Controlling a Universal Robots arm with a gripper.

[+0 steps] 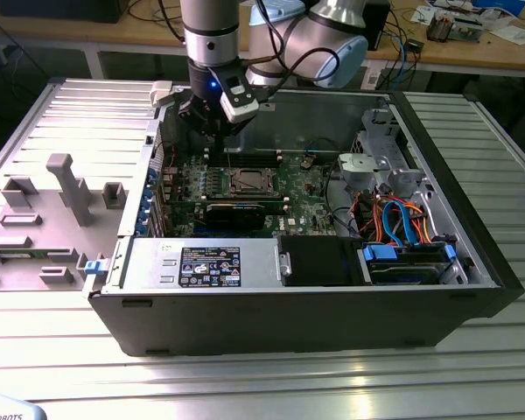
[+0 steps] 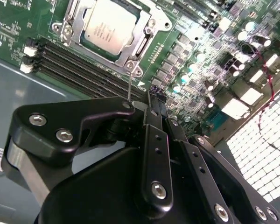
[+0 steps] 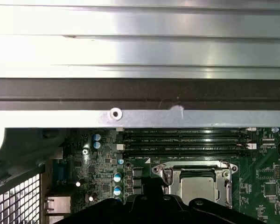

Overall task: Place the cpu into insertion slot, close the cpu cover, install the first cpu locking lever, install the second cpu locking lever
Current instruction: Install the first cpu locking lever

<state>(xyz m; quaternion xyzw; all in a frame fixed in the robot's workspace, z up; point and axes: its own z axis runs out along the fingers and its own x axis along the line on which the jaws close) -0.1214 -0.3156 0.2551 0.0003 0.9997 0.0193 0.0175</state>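
The open computer case [image 1: 289, 325] sits on a ribbed metal table [image 1: 245, 385]. Over its green motherboard [image 1: 308, 188], the gripper [image 1: 212, 136] [image 2: 155, 98] hangs near the socket [image 1: 247, 182], its fingers pressed together with nothing visible between them. In both wrist views the cover [image 2: 142, 36] [image 3: 174, 179] lies flat around the cpu [image 2: 109, 25] [image 3: 199, 188], which is seated in the socket. A thin wire lever [image 2: 129, 83] stands up near the fingertips.

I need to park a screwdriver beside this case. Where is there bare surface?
Bare ribbed table lies in front of the computer case, nearest the exterior camera, and past its wall on the exterior view's right. Crowded: the grey fixture plate with blocks on the exterior view's left, and inside the case, where the gripper hangs over the motherboard.
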